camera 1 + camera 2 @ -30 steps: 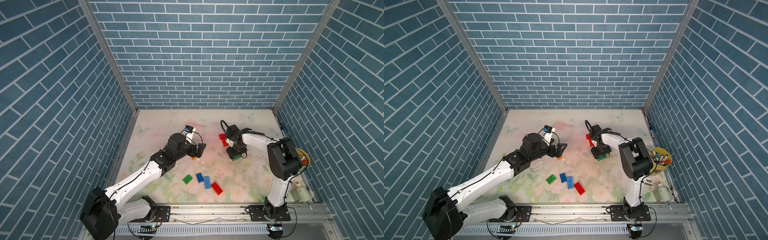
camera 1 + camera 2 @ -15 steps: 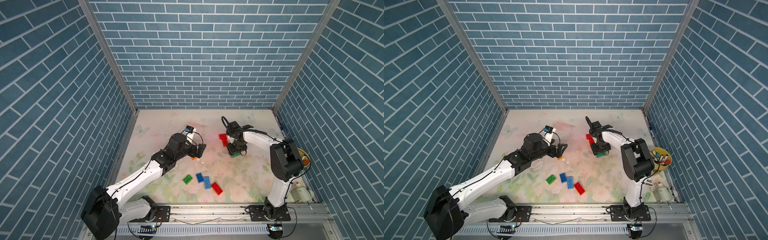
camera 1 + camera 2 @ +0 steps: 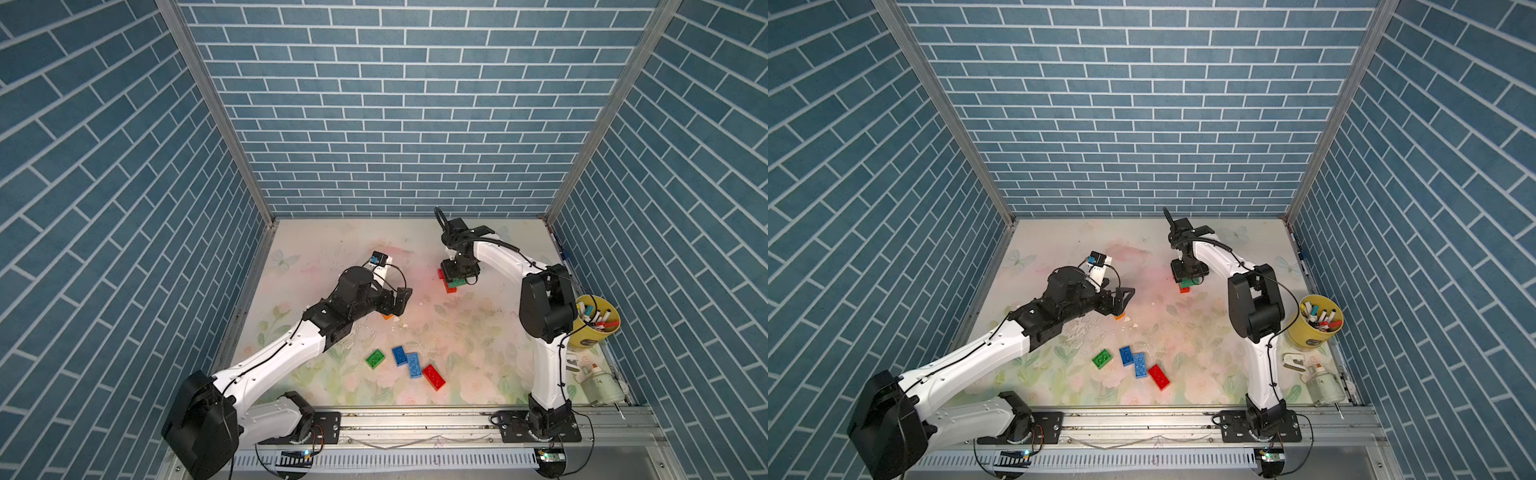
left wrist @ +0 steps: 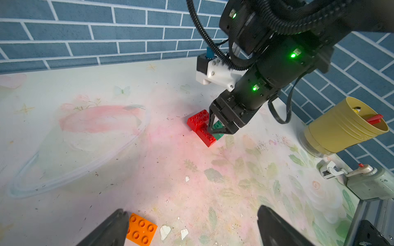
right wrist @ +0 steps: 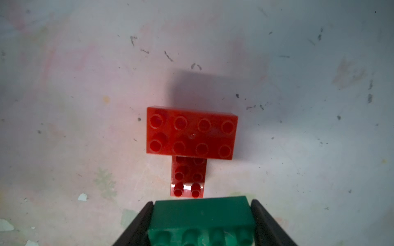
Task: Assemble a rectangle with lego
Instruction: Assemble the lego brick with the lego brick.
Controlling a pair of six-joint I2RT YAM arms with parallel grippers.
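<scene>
Right wrist view: your right fingers [image 5: 266,223] clamp the green brick [image 5: 202,215] at bottom centre, long axis crosswise, red bricks [image 5: 191,133] just above it. Your left fingers [image 4: 110,230] stand apart.

Work cell as I view it from my station: three blue brick-patterned walls [image 3: 395,124] joined by grey metal corner posts [image 3: 216,112] enclose a pale, flower-printed floor mat [image 3: 478,340] (scuffed and pink-stained at centre); an aluminium rail [image 3: 415,419] edges the front.
</scene>
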